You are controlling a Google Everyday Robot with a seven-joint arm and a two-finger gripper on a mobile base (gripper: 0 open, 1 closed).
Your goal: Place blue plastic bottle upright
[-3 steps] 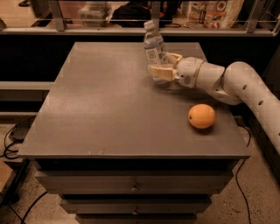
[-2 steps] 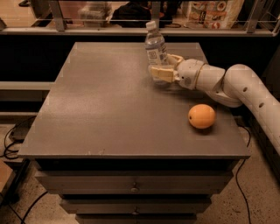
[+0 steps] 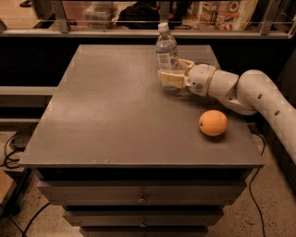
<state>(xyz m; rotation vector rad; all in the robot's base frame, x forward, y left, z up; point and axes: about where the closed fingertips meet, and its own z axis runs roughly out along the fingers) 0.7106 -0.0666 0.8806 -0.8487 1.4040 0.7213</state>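
The blue plastic bottle [image 3: 166, 52] is a small clear water bottle with a white cap and a pale label. It stands upright on the grey table [image 3: 111, 111], toward the far right. My gripper [image 3: 170, 73] reaches in from the right on a white arm [image 3: 249, 92] and its cream fingers [image 3: 173, 78] sit on either side of the bottle's lower part. I cannot make out whether they press on it. An orange [image 3: 213, 123] lies on the table to the right, nearer the front.
The table has drawers [image 3: 138, 199] below its front edge. A railing and shelves with packaged goods [image 3: 222, 11] run behind the table. Cables [image 3: 14, 148] lie on the floor at the left.
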